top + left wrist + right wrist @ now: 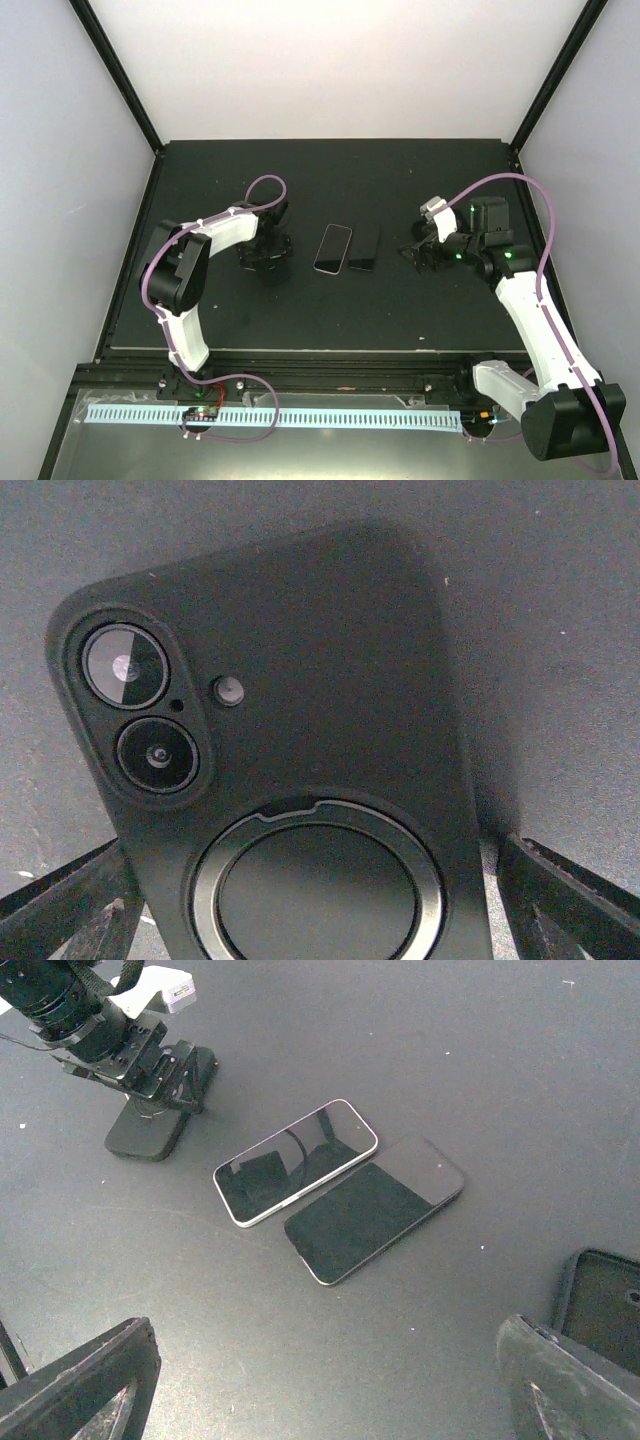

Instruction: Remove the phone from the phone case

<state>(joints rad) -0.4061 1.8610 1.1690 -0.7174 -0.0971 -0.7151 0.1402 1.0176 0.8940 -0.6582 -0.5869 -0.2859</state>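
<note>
A black phone case (330,680) lies back up on the dark table, a metal ring (318,880) set in its back. The phone's two camera lenses (125,667) show through the case's cutout, so the phone sits inside it. My left gripper (315,910) is open and low over the case, one finger (70,910) at each long side, with a thin gap showing at the right finger. The top view shows this left gripper (265,250) left of centre. My right gripper (425,252) hovers open at the right with nothing between its fingers (570,1380).
Two bare phones lie face up side by side at the table's middle: a silver-edged one (333,248) and a dark one (365,246). An empty black case (600,1300) lies by my right gripper. Black frame posts stand at the table's corners.
</note>
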